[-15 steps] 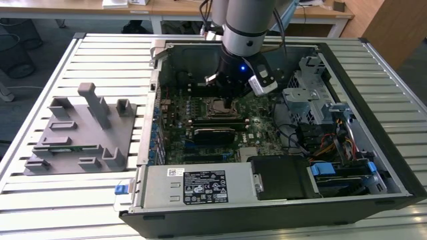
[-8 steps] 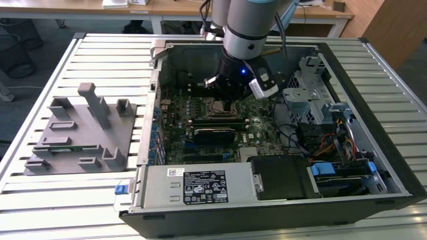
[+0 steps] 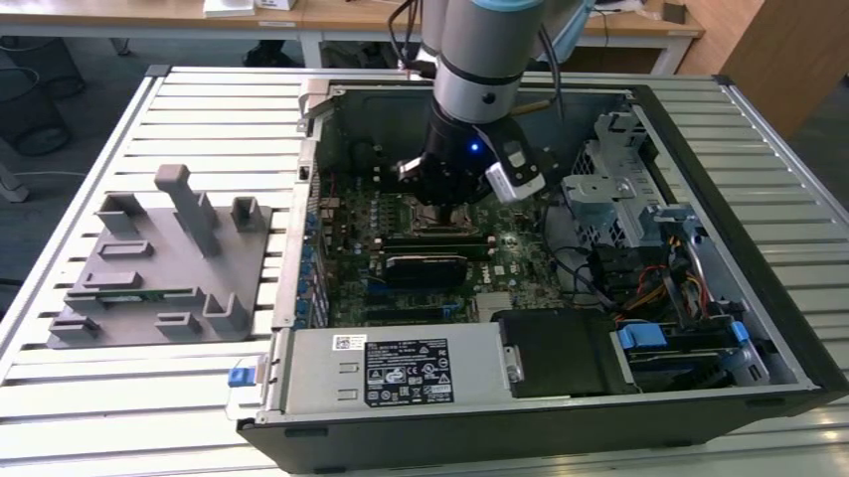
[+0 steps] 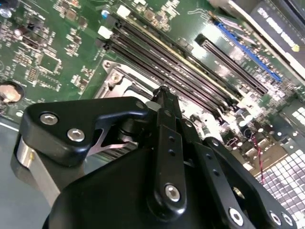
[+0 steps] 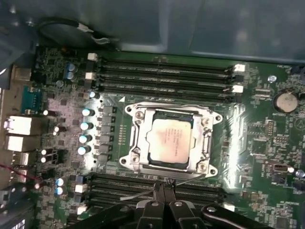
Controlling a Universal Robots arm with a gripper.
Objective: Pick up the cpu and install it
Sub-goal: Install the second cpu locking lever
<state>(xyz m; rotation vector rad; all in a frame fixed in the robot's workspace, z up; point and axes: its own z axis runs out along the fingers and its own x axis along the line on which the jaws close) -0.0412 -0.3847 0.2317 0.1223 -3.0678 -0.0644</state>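
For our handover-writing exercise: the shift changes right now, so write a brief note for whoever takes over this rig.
Gripper: shut, with nothing held, inside the open computer case, low over the motherboard. In the first wrist view its tips are at the edge of the socket frame, beside the memory slots.
The cpu: lying inside the socket frame, silvery top up, apart from the gripper.
Done: the cpu has been picked up and placed in the socket.
Left: confirming the seating. The cpu looks slightly askew in the frame, and I cannot tell whether it is fully down.
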